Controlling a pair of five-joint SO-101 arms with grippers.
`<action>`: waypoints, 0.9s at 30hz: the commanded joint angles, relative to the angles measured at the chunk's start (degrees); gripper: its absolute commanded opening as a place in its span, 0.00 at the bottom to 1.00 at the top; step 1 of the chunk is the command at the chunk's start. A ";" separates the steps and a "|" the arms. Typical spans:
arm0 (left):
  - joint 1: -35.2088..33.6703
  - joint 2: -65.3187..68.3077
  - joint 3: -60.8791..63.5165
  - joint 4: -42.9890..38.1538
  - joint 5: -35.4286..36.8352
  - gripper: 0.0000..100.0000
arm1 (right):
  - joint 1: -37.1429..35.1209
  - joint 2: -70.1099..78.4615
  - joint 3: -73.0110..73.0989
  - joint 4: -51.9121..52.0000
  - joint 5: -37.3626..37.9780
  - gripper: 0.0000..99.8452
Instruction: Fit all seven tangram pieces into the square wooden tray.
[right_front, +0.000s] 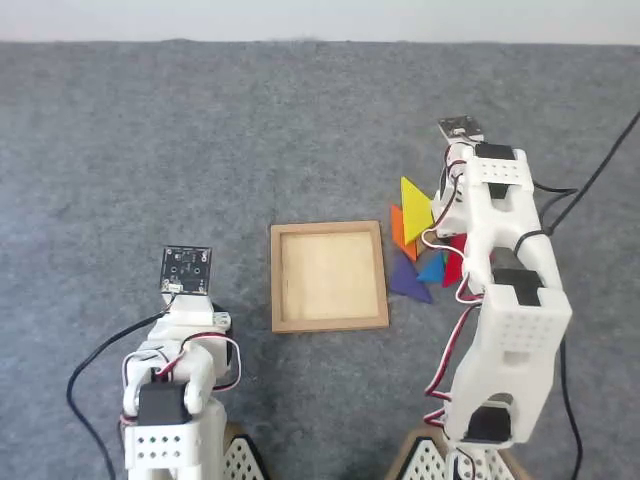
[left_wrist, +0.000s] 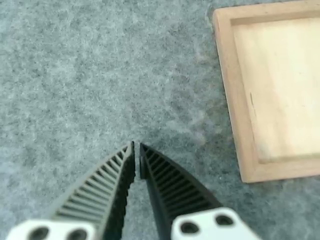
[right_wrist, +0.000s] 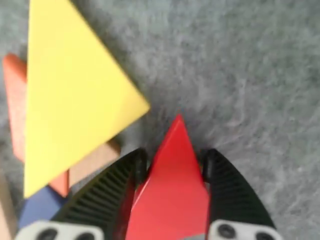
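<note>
Left of the square wooden tray (right_front: 330, 325), the left end effector (left_wrist: 136, 146) hangs over the grey counter (right_front: 150, 130), its jaws closed on nothing. Right of the tray, the right end effector (right_wrist: 174, 156) clamps a red, apparently triangular piece (right_wrist: 170, 192) between its jaws, just beside the large yellow triangle (right_wrist: 70, 95).

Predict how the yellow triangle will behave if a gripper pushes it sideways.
The yellow triangle looks like a flat, rigid slab with crisp edges, so it should probably keep its shape and not roll. It lies partly over the orange piece, so a push may well shift both. The fuzzy grey mat likely adds drag rather than letting it glide.
</note>
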 joint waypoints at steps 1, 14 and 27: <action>0.44 -0.62 -0.66 -0.09 -0.18 0.02 | 0.22 -8.57 0.09 3.03 0.00 0.16; 0.44 -0.62 -0.66 -0.09 -0.18 0.02 | 3.03 -39.16 31.03 -3.91 4.22 0.23; 0.44 -0.62 -0.66 -0.09 -0.18 0.02 | -3.65 -28.70 31.30 -11.03 -5.71 0.35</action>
